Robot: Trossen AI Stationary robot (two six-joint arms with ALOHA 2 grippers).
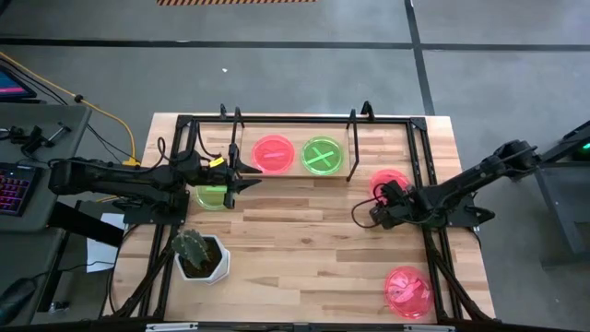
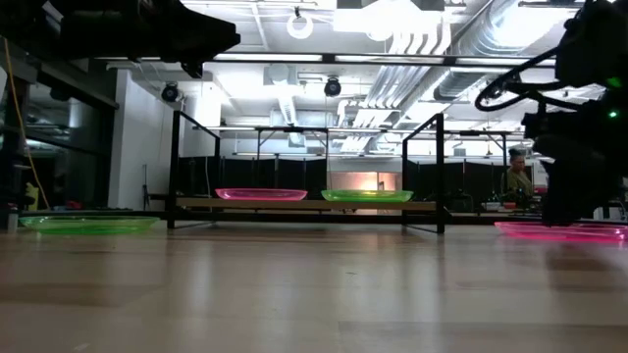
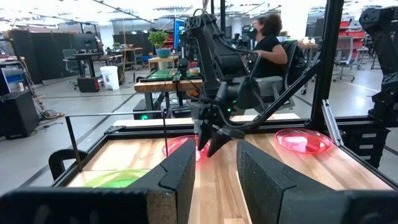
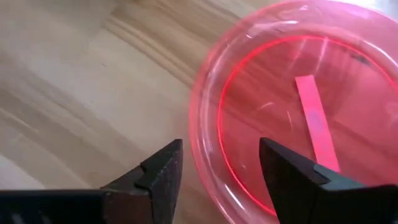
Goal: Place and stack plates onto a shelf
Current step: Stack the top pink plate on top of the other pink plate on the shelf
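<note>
The shelf (image 1: 355,136) stands at the far side of the table; a pink plate (image 1: 273,153) and a green plate (image 1: 322,155) rest side by side on its wood board. A green plate (image 1: 210,197) lies flat on the table under my left gripper (image 1: 249,177), which hovers open above it. My right gripper (image 4: 217,171) is open, pointing down at a pink plate (image 4: 298,106) lying right of the shelf. One finger stands outside its rim (image 4: 202,155), the other over its inside. A third pink plate (image 1: 407,291) lies near the table's near right corner.
A white pot with a cactus (image 1: 198,255) stands near the table's near left corner. The black frame rails (image 1: 433,249) run along the table's edges. Bare wood (image 1: 304,240) lies between the two arms. A person (image 3: 267,43) sits in the room beyond.
</note>
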